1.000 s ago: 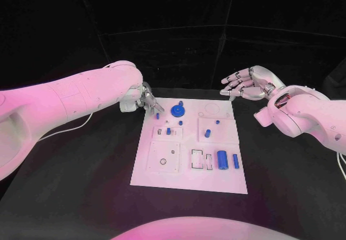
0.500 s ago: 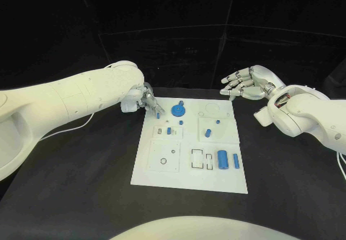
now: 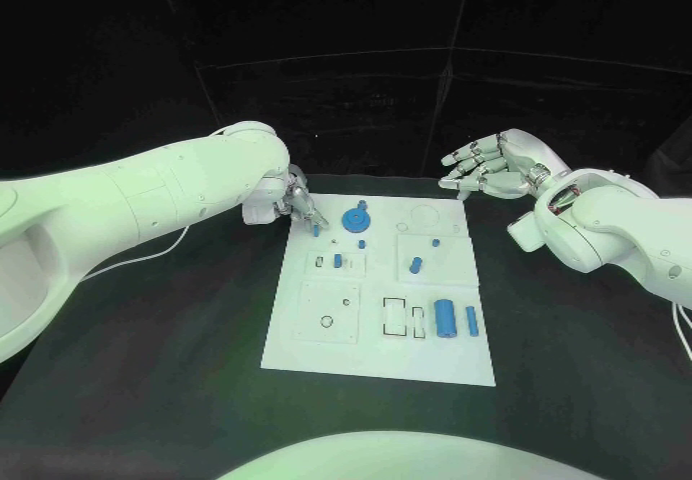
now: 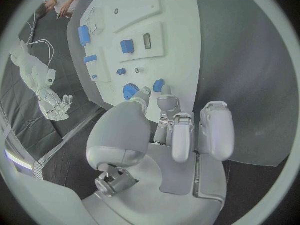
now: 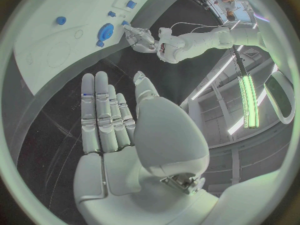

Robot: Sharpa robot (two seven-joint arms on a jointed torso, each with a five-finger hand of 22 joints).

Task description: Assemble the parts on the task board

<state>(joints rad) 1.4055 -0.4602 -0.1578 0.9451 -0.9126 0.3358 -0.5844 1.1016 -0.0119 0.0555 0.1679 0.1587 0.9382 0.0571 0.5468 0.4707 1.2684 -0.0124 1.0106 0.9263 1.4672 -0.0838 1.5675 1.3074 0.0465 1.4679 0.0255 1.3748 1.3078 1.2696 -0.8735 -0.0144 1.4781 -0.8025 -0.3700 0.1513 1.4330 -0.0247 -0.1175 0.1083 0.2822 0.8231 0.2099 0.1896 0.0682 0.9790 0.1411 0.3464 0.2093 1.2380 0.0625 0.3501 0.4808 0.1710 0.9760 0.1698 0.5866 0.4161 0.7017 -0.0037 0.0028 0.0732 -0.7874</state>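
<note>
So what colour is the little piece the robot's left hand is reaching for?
Blue. The left hand reaches for a small blue piece, clearest in the left wrist view.

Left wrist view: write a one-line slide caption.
Left hand reaches for a small blue part at the task board edge, beside the round blue part.

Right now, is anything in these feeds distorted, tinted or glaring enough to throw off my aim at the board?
Head view: greenish light tints the task board, but edges look straight and sharp. Left wrist view: fisheye bends the board's edges; the left hand blocks the middle. Right wrist view: same bending, bright ceiling lamps glare beside the right hand.
</note>
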